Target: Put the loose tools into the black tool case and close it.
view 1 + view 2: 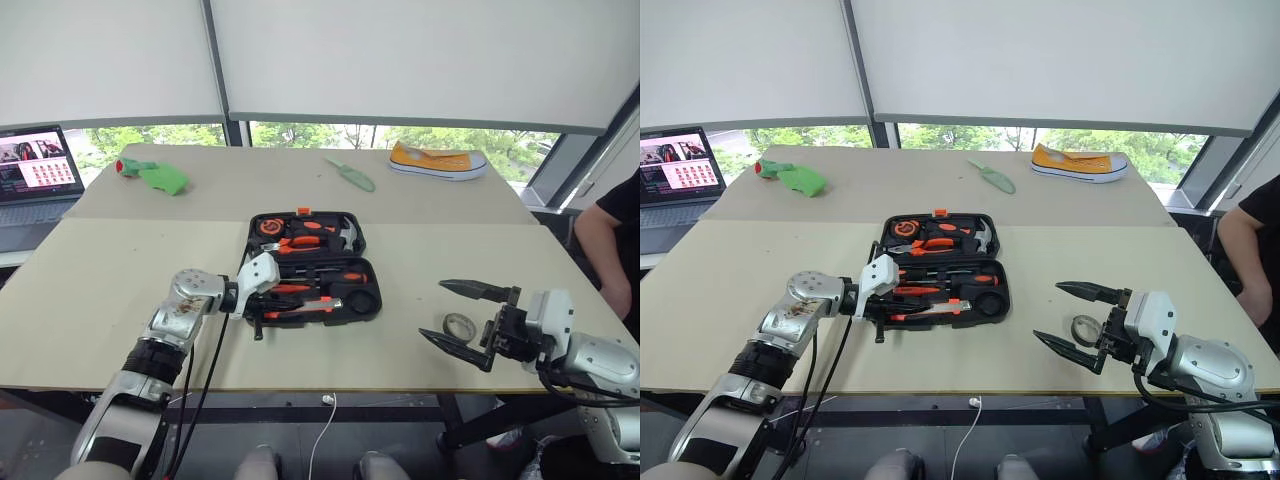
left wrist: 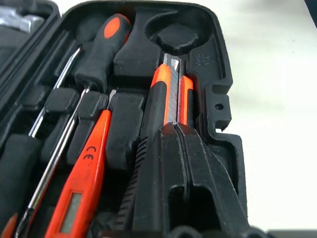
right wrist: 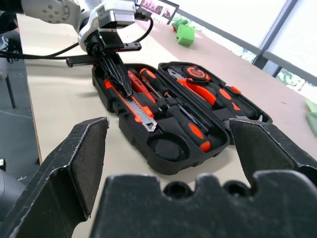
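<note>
The left gripper (image 2: 179, 130), fingers together, presses the orange-and-black utility knife (image 2: 168, 94) inside the open black plastic tool case (image 1: 362, 232); the right gripper (image 1: 462, 316) gapes empty beside it.

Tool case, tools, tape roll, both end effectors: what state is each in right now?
Black tool case: open, lid laid flat.
Utility knife: lying in its slot in the case.
Slim orange screwdriver: in the case.
Orange-and-black screwdriver: in the case.
Tape roll: loose on the table, outside the case.
Left end effector: shut, tips over the knife.
Right end effector: open, by the tape roll.
</note>
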